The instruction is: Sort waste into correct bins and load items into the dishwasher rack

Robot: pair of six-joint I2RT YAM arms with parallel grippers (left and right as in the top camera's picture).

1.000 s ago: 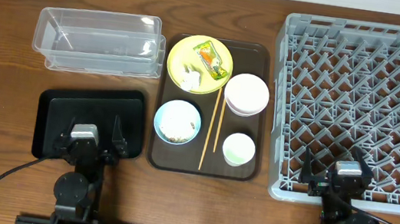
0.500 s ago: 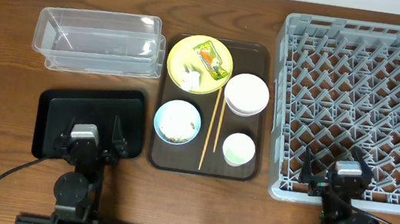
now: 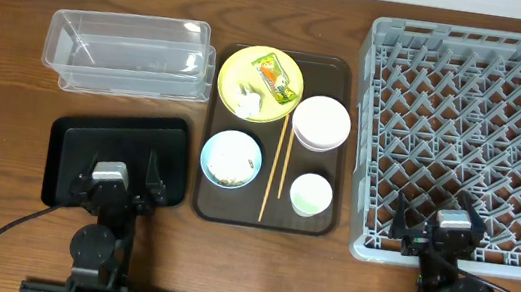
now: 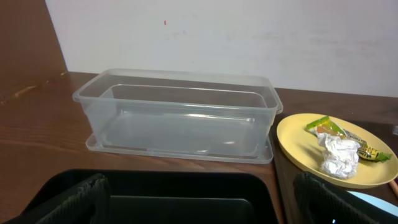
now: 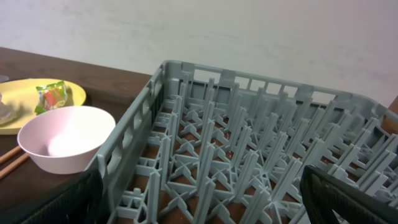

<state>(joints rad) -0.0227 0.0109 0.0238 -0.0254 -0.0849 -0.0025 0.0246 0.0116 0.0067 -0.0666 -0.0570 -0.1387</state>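
**A:** What's biggest on the tabletop [image 3: 9,63]?

**B:** The grey dishwasher rack [image 3: 473,144]. It stands just right of the dark-brown serving tray [image 3: 335,75], so take that tray as the landmark.

**A:** And to its left?

**B:** There are two bins. The clear plastic tub [image 3: 126,53] sits beside the tray's far half, and the shallow black tray [image 3: 110,136] sits beside its near half.

**A:** The arms?

**B:** The left fingers [image 4: 62,202] hang over the black tray's near edge, left of the serving tray. The right fingers [image 5: 354,199] are over the rack's near edge, to the tray's right. Both pairs are spread wide and grip nothing.

**A:** What's on the serving tray itself?

**B:** The round yellow plate [image 3: 240,68] is at its far-left corner and overhangs the far rim a little. The white bowl is on the right side, and the light-blue bowl [image 3: 232,147] is at the near left. The small white cup [image 3: 311,194] is at the near right. The wooden chopsticks [image 3: 275,168] lie down the middle, between the blue bowl and the cup.

**A:** The waste?

**B:** It is all on the dishes on that tray. The snack wrapper [image 3: 275,77] and the crumpled white tissue [image 3: 246,102] are on the plate, and there are small food scraps [image 3: 228,174] in the blue bowl.
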